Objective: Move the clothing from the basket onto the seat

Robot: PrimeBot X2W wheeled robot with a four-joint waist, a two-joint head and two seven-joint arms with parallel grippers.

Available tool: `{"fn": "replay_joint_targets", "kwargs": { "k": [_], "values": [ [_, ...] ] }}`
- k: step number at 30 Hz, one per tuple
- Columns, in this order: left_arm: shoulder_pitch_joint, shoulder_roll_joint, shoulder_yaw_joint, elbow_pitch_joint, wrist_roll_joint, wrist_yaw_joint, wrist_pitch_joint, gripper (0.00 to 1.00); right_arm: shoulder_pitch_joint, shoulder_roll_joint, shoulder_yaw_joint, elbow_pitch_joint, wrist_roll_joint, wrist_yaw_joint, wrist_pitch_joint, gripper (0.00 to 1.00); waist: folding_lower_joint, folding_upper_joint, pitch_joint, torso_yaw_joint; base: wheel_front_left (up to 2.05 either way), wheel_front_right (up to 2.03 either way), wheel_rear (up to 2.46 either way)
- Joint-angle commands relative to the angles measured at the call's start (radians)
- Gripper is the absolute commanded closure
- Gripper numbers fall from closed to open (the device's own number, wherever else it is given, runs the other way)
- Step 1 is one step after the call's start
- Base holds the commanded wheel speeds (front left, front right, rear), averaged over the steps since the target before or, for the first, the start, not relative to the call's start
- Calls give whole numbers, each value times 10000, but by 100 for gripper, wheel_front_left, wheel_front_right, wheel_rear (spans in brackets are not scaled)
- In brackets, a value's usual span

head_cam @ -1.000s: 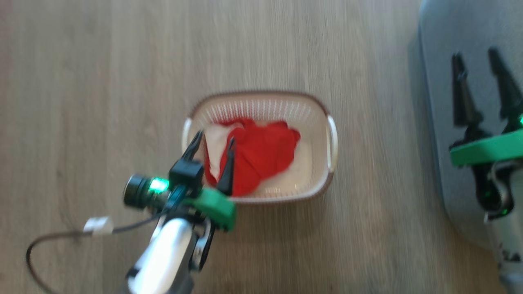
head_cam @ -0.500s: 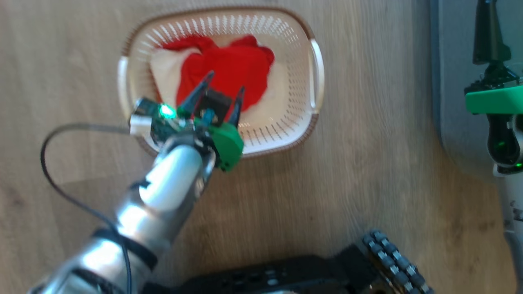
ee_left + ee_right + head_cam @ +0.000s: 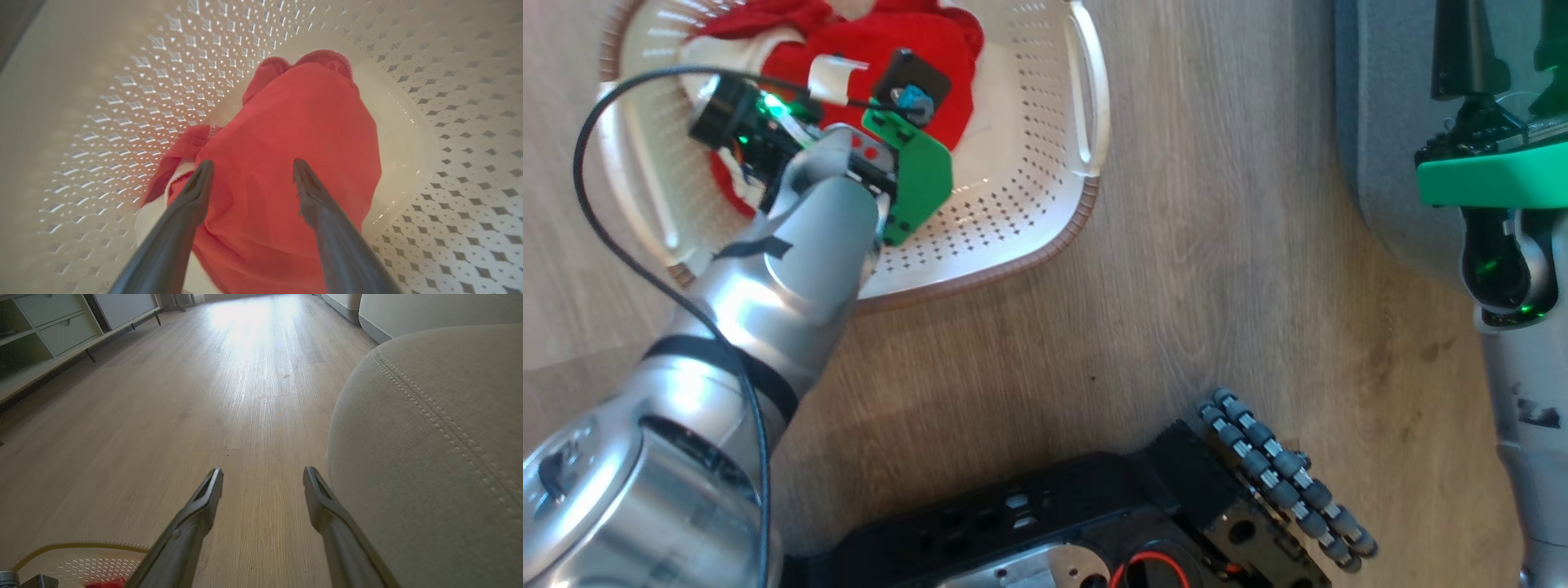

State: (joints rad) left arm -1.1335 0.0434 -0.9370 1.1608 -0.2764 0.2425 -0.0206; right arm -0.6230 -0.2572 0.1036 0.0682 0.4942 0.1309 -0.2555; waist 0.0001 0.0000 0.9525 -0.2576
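Observation:
The cream perforated basket stands on the wooden floor at the upper left of the head view. Red clothing with white patches lies bunched inside it. My left arm reaches down into the basket. In the left wrist view my left gripper is open, its two fingers straddling the red clothing inside the basket. My right gripper hangs open and empty beside the grey seat. In the head view the right gripper stands over the seat.
My own dark base with a roller wheel fills the lower middle. A black cable loops off the left wrist beside the basket. A low cabinet with drawers lines the far left of the room. Bare floor lies between basket and seat.
The head camera has tipped down and nearer, so the whole picture shifted. My left gripper has gone from the basket's near rim down onto the red clothing, still open. The right gripper stays by the seat.

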Motion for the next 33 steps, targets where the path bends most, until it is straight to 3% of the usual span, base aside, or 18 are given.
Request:
{"fn": "replay_joint_targets", "kwargs": {
  "k": [1, 14, 23, 24, 25, 26, 27, 33],
  "values": [
    [-183, 68, -63, 96, 156, 131, 199, 0, 261, 5, 79, -310, 110, -2, -63, 0, -1, 0, 225, -193, 0, 0, 0],
    [-1023, 224, -1133, 1197, 969, 461, 1672, 0, 354, 131, -12, -399, 126, -2, -63, 0, -1, 0, 765, -348, 0, 0, 0],
    [-860, 389, -1387, 1275, 868, -273, 2586, 0, 402, 151, 39, -428, 149, -2, -63, 0, -1, 0, 861, -303, 0, 0, 0],
    [-824, 385, -1415, 1278, 857, -340, 2623, 17, 394, 145, 41, -425, 161, -2, -63, 0, -1, 0, 864, -298, 0, 0, 0],
    [-779, 381, -1442, 1281, 837, -439, 2715, 54, 385, 143, 45, -425, 169, -2, -63, 0, -1, 0, 865, -292, 0, 0, 0],
    [-755, 377, -1422, 1283, 784, -474, 2728, 85, 381, 142, 49, -431, 180, -2, -63, 0, -1, 0, 868, -285, 0, 0, 0],
    [-727, 373, -1421, 1285, 751, -508, 2754, 100, 376, 128, 53, -433, 199, -2, -63, 0, -1, 0, 868, -278, 0, 0, 0],
    [-621, 367, -1371, 1292, 523, -682, 2785, 100, 340, 33, 9, -430, 256, -2, -63, 0, -1, 0, 870, -207, 0, 0, 0]
  ]
}}
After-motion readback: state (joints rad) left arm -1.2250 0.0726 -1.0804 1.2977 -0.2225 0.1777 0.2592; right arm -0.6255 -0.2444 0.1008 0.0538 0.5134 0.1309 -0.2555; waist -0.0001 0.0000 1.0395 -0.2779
